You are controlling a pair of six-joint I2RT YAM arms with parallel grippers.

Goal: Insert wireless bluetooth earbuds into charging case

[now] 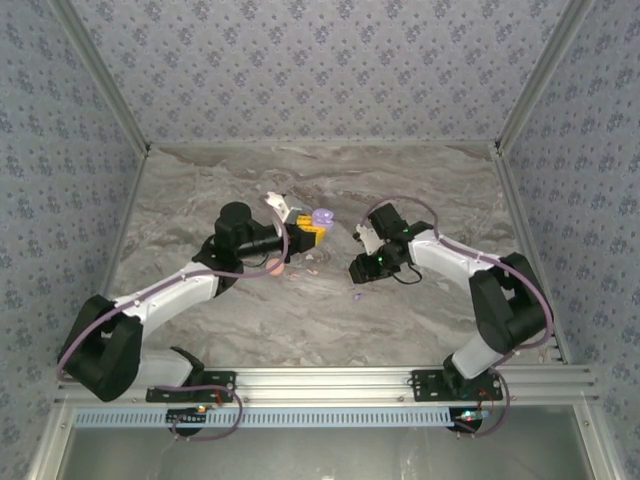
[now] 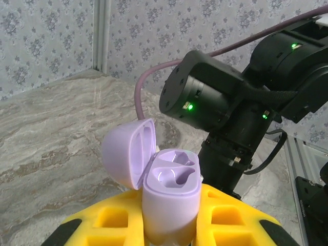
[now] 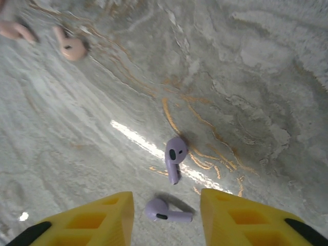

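Note:
The purple charging case stands upright with its lid flipped open and both sockets empty. My left gripper is shut on the case's body between yellow fingers; in the top view it holds the case above mid-table. Two purple earbuds lie on the marble table: one ahead of my right gripper, the other between its yellow fingers. My right gripper is open, low over them; from above it hovers just behind the purple earbuds.
Two pale pink earbuds lie further off on the table, near a round salmon-pink disc beside the left arm. The right arm's black wrist is to the right of the held case. Patterned walls enclose the marble table.

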